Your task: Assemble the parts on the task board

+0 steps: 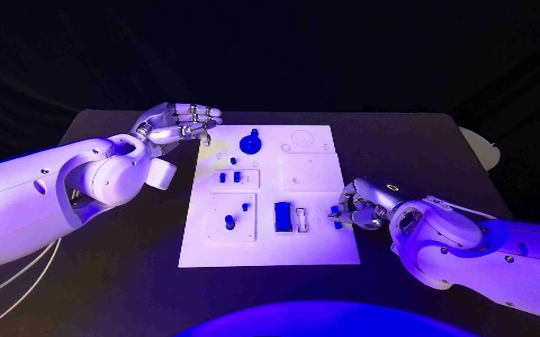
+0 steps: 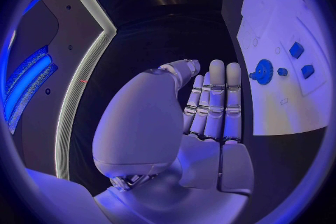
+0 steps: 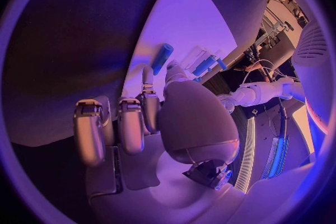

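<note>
Parts (image 1: 282, 216): perhaps eight on task board (image 1: 317, 251).

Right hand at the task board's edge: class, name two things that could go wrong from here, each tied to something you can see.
1. The right hand sits at the task board edge, fingers beside a small blue part; whether it grips it is unclear, so a lift might drop or knock it.
2. The left hand hovers by the far-left corner with nothing in it; a sweep inward could nudge the blue gear.
</note>
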`<state>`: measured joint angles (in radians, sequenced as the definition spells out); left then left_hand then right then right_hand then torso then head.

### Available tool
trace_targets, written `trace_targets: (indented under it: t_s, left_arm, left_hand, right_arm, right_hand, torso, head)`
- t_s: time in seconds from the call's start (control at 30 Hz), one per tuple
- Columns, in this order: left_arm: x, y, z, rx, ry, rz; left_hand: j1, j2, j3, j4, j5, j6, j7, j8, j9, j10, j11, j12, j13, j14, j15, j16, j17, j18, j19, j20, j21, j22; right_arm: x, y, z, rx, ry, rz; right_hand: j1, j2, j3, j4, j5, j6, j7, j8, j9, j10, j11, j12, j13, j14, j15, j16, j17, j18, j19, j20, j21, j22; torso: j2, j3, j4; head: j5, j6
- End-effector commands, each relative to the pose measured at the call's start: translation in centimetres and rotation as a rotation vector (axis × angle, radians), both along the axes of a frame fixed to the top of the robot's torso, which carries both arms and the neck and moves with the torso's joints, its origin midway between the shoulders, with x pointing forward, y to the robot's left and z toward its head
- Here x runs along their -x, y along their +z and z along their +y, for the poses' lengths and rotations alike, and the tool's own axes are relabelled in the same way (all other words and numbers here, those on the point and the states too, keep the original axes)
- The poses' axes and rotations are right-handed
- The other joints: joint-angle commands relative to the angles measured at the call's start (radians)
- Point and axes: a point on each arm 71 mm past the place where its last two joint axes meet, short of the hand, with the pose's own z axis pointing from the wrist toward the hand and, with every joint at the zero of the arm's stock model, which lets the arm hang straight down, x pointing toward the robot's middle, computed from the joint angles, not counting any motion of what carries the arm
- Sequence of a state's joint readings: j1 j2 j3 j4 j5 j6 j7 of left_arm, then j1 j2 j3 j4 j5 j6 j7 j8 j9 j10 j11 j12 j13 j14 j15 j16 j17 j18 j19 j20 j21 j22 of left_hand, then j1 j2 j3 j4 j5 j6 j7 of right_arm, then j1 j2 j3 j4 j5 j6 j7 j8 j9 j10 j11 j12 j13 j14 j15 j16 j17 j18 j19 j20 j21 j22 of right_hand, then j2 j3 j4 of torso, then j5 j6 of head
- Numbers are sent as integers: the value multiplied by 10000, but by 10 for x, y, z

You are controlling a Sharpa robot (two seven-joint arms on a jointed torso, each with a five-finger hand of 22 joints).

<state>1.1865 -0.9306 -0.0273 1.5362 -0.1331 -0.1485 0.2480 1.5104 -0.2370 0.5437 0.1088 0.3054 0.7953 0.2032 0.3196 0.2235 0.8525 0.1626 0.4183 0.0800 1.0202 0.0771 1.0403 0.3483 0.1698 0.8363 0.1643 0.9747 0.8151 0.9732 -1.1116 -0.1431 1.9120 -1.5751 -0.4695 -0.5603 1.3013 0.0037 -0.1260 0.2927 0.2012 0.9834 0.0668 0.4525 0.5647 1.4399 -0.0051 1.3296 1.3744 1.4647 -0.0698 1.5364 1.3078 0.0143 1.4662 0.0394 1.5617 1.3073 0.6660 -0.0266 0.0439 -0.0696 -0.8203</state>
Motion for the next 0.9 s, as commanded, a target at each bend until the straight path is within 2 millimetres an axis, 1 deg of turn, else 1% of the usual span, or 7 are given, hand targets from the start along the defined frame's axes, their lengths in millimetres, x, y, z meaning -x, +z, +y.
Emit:
trace_targets:
  t_s: [0.03, 0.37, 0.53, 0.57, 0.6, 0.73, 0.9]
  left_arm:
    - [1, 1, -2, 133, -174, -15]
    - [1, 1, -1, 127, -224, 35]
    - [1, 1, -1, 125, -235, 46]
    - [1, 1, -1, 125, -237, 48]
    - [1, 1, -1, 125, -241, 51]
    - [1, 1, -1, 125, -250, 59]
    - [1, 1, -1, 127, -270, 69]
  left_hand:
    - [-106, 31, -3, -33, 17, -77, 252, 35, -12, -88, 6, 52, -15, -59, 3, -43, -8, 151, -48, 38, 56, 8]
    - [-120, 32, -3, -32, 16, -77, 253, 38, -12, -89, 7, 58, -15, -58, 4, -42, -10, 151, -48, 39, 58, 10]
    - [-120, 32, -3, -32, 16, -77, 253, 38, -12, -89, 7, 58, -15, -58, 4, -42, -10, 151, -48, 39, 58, 10]
    - [-120, 32, -3, -32, 16, -77, 253, 38, -12, -89, 7, 58, -15, -58, 4, -42, -10, 151, -48, 39, 58, 10]
    - [-120, 32, -3, -32, 16, -77, 253, 38, -12, -89, 7, 58, -15, -58, 4, -42, -10, 151, -48, 39, 58, 10]
    - [-120, 32, -3, -32, 16, -77, 253, 38, -12, -89, 7, 58, -15, -58, 4, -42, -10, 151, -48, 39, 58, 10]
    - [-120, 32, -3, -32, 16, -77, 253, 38, -12, -89, 7, 58, -15, -58, 4, -42, -10, 151, -48, 39, 58, 10]
  right_arm:
    - [1, -3, 1, 470, 194, 150]
    - [2, -8, 4, 766, 355, 284]
    - [2, -10, 6, 879, 427, 295]
    - [2, -11, 6, 903, 435, 293]
    - [2, -11, 6, 928, 443, 285]
    - [2, -11, 8, 1011, 458, 235]
    - [2, -13, 8, 1145, 499, 302]
  right_hand:
    - [-89, -2, -60, 12, 24, -14, 36, -42, -14, -13, 18, -25, 12, 883, 40, 30, 1713, -112, 990, 38, -49, 2594]
    - [147, -57, -47, -37, -7, 54, -7, -44, -35, -6, -15, -25, 22, 884, 20, 31, 1720, -116, 998, 38, -29, 2600]
    - [1082, 65, 339, -136, 29, 66, -70, -114, -103, -12, -76, -41, 29, 883, -35, 28, 1716, -114, 994, -3, -40, 2597]
    - [1600, 147, 662, -236, -342, 75, -103, -148, -136, -24, -110, -58, 26, 883, -71, 27, 1717, -117, 1001, -34, -23, 2602]
    - [2034, 188, 972, -342, -426, 84, -132, -182, -168, -32, -137, -64, 31, 882, -93, 26, 1716, -119, 1004, -57, -14, 2605]
    - [2573, 117, 1616, -336, -347, 97, -146, -251, -234, -44, -151, -84, 36, 883, -110, 25, 1719, -123, 1010, -85, 2, 2609]
    - [2734, -536, 3047, -114, 98, 74, -97, -196, -182, -52, -120, -146, 20, 887, -77, 30, 1741, -126, 1016, -85, 15, 2613]
  torso:
    - [2, -1, -5]
    - [10, 5, 7]
    - [8, 4, 12]
    - [8, 4, 15]
    - [8, 4, 15]
    - [2, -4, 7]
    - [-4, -8, 17]
  head:
    - [8, -9]
    - [7, -34]
    - [18, -45]
    - [11, -51]
    - [11, -51]
    - [4, -53]
    - [-14, -64]
